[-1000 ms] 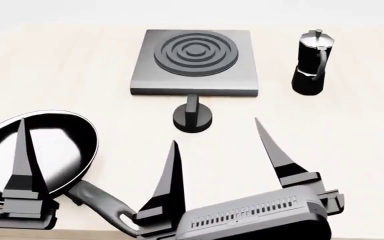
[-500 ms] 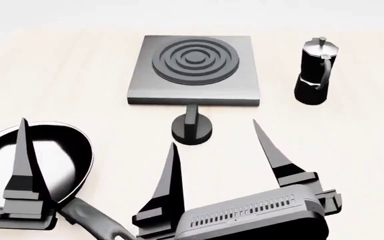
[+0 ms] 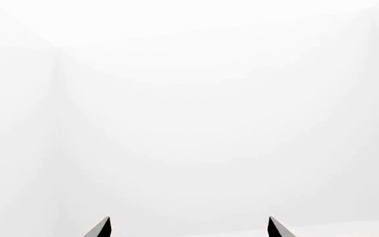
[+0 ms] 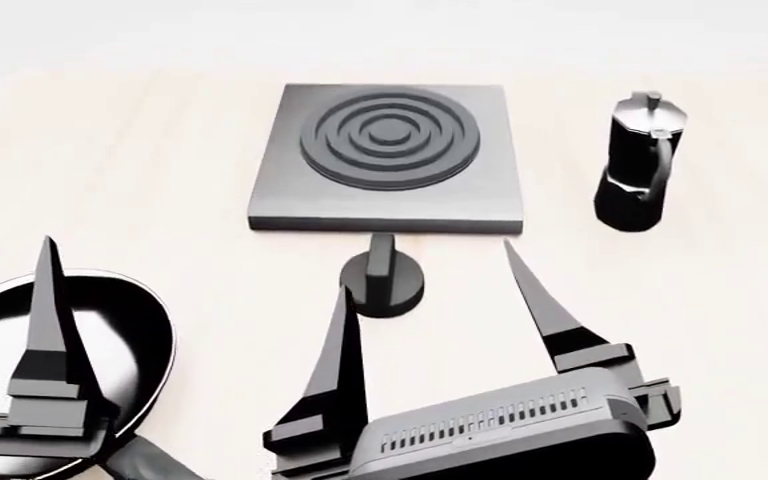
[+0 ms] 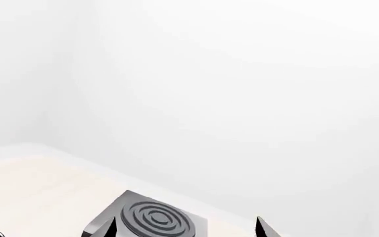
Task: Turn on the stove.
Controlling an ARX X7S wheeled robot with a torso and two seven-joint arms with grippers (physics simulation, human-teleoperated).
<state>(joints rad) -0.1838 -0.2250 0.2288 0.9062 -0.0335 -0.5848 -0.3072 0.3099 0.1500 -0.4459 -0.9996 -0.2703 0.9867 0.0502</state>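
The right claw [image 4: 427, 290] hangs with its jaws spread wide, holding nothing. The knob [image 4: 383, 283] sits just ahead between its fingertips, with the stove [image 4: 384, 155] beyond. The left claw [image 4: 191, 290] also gapes empty, over the frying pan [image 4: 131, 350].

stove [image 4: 384, 160]: grey slab, dark rings, flat | knob [image 4: 381, 284]: black, just beside

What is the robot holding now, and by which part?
Nothing. The right gripper is open, short of the knob; the left gripper's fingers are spread apart and hold nothing.
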